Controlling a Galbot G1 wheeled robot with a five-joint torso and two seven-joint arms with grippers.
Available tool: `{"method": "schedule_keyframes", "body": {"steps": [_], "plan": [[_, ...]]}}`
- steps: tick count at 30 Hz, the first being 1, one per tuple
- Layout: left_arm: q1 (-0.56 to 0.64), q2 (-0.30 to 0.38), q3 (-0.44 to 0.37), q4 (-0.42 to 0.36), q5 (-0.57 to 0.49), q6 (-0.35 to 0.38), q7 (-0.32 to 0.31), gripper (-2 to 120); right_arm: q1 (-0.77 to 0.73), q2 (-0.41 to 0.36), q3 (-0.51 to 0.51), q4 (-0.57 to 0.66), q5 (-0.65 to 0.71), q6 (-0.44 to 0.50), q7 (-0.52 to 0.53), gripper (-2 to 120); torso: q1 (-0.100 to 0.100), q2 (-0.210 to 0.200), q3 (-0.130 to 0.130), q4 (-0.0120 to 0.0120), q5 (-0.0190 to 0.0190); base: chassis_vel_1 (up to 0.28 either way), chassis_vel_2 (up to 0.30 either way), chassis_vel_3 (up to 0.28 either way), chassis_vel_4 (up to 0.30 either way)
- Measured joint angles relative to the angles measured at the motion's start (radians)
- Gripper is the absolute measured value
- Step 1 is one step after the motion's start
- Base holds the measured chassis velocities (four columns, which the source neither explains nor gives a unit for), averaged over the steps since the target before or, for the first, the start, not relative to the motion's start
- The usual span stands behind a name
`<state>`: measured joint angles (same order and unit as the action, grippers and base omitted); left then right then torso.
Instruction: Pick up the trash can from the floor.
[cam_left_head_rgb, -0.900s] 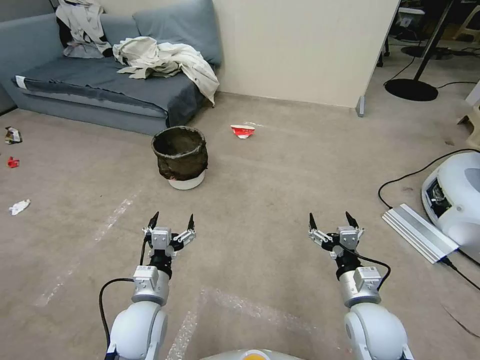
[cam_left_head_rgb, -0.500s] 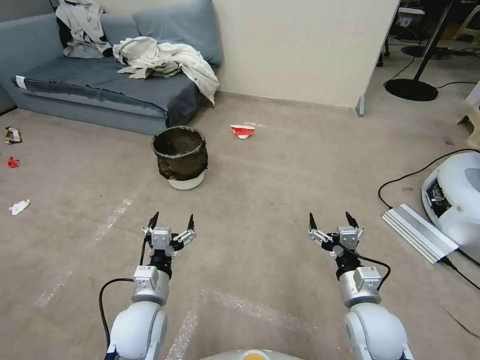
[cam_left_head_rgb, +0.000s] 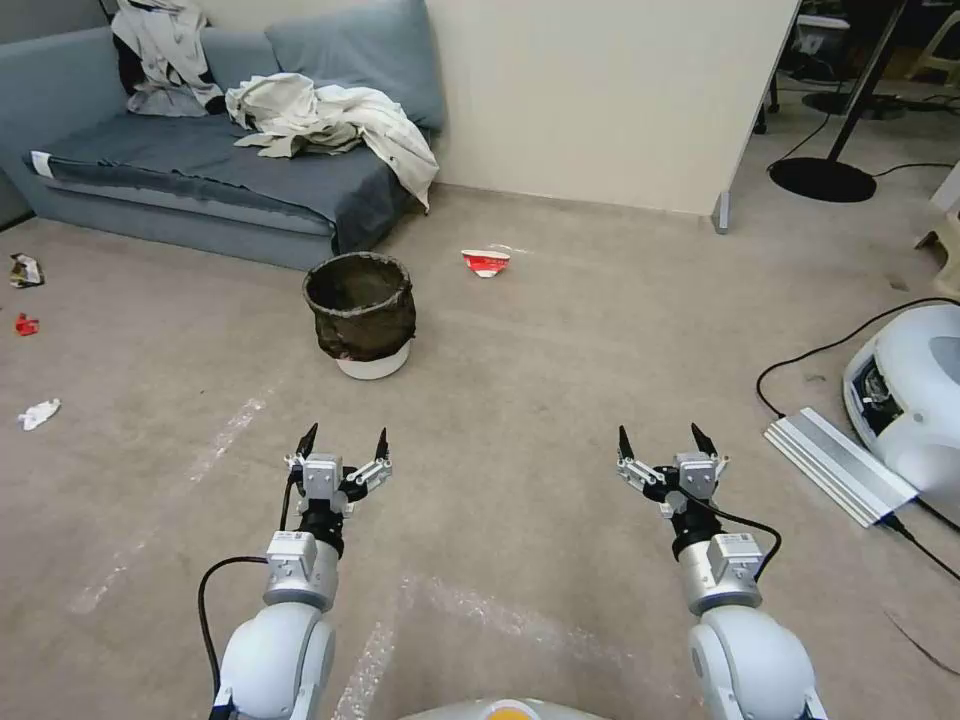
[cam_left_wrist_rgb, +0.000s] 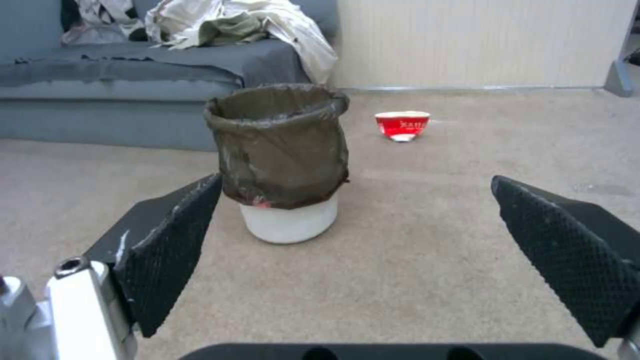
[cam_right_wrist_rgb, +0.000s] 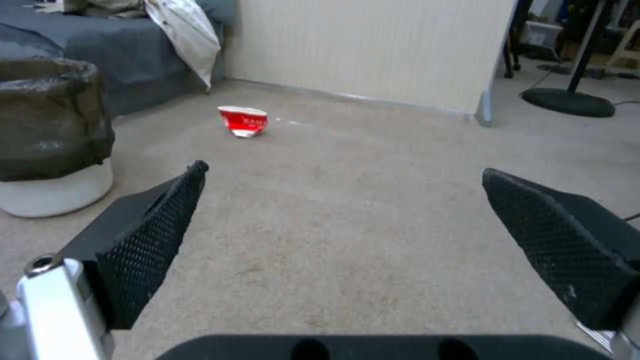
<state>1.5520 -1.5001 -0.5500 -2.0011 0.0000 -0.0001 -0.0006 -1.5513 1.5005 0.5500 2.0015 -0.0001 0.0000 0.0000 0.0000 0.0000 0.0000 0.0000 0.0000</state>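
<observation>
Head view: the small round white trash can (cam_left_head_rgb: 361, 318), lined with a dark brown-black plastic bag folded over its rim, stands upright on the flat beige-grey carpet floor (cam_left_head_rgb: 560, 350), just in front of the corner of a blue-grey fabric sofa (cam_left_head_rgb: 190, 160) with crumpled pale cloth lying on it. A crushed red-and-white paper cup (cam_left_head_rgb: 485, 262) lies on the carpet beyond the can and to its right. The left gripper (cam_left_head_rgb: 342, 442) hovers over the floor, nearer the robot than the can and well apart from it, jaws spread and holding nothing. The right gripper (cam_left_head_rgb: 660, 441) hangs level with it farther right, jaws likewise spread and empty.

Left wrist view: the trash can (cam_left_wrist_rgb: 280, 160) stands ahead on the carpet between the two black textured fingers (cam_left_wrist_rgb: 170, 250), closer to one of them, with clear floor between it and the fingertips. The paper cup (cam_left_wrist_rgb: 401, 125) lies behind it.

Right wrist view: the trash can (cam_right_wrist_rgb: 50, 135) sits off to one side, outside the spread black fingers (cam_right_wrist_rgb: 150, 245), and the red cup (cam_right_wrist_rgb: 243, 120) lies farther off on the carpet.
</observation>
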Motion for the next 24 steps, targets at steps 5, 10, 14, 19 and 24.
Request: {"method": "schedule_keyframes", "body": {"steps": [5,10,14,19,24], "plan": [[0.054,-0.008,0.004,-0.101,0.006,-0.002,-0.021,100,-0.041,0.02,0.007,0.106,-0.014,-0.004,0.015,100,0.0,0.0,0.0,0.0,-0.0001,0.0,0.0,0.0,0.0],[0.132,-0.021,0.012,-0.245,0.015,-0.006,-0.052,100,-0.103,0.05,0.018,0.262,-0.037,-0.012,0.041,100,0.0,0.0,0.0,-0.0001,0.0,0.0,0.0,0.0,0.0],[0.166,-0.025,0.014,-0.307,0.018,-0.008,-0.065,100,-0.141,0.066,0.027,0.361,-0.046,-0.022,0.053,100,0.0,0.0,0.0,-0.0003,0.0006,0.0,0.0,0.0,0.0],[0.194,-0.026,0.014,-0.354,0.017,-0.007,-0.074,100,-0.158,0.058,0.038,0.397,-0.034,-0.044,0.044,100,0.0,0.0,0.0,0.0001,0.0011,0.0,0.0,0.0,0.0],[0.261,-0.026,0.012,-0.473,0.003,0.002,-0.102,100,-0.161,0.049,0.043,0.399,-0.024,-0.048,0.034,100,0.0,0.0,0.0,0.0,-0.0006,0.0,0.0,0.0,0.0]]}}
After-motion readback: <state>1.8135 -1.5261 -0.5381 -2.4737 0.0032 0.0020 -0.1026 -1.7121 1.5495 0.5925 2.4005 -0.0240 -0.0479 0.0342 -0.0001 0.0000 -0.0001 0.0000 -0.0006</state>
